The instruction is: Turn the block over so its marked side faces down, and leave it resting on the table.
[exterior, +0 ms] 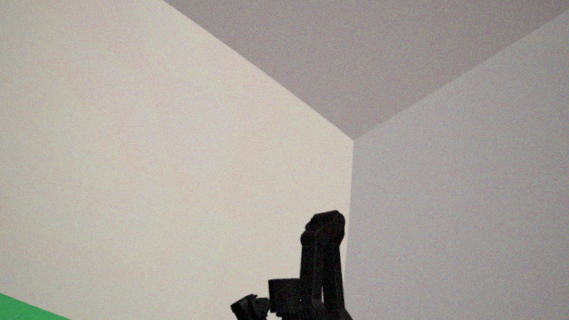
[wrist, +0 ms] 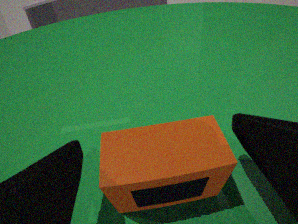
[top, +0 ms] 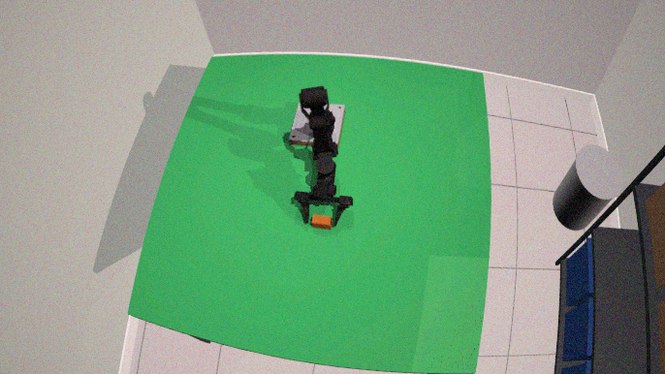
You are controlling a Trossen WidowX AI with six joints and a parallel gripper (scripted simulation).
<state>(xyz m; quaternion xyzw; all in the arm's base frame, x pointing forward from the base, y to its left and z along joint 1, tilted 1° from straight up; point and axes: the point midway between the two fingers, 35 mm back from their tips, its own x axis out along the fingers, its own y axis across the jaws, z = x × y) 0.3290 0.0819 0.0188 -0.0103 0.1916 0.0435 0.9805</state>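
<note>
We see the orange block lying on the green table, between the two fingers of the gripper and touching neither of them. In the wrist view its dark marked side is on the face turned toward the camera, low and near the table, while a plain orange face looks upward. In the top view the block shows only orange from above, so the mark is not on top.

The gripper is spread wide and holds nothing; the block rests on the table by its own weight, with a gap on each side of it. The fingers stand low, one at each side of the block, and the arm reaches out from its grey base plate behind the gripper.

We judge that the task is only partly done. The block is set down and free, which is one part of what is asked. However, the mark seems to be on a side face and not underneath, so the block probably needs one more quarter turn, tipping it toward the camera side, before the marked face lies against the table. We cannot tell from the exterior view, where only the upper arm is visible.
</note>
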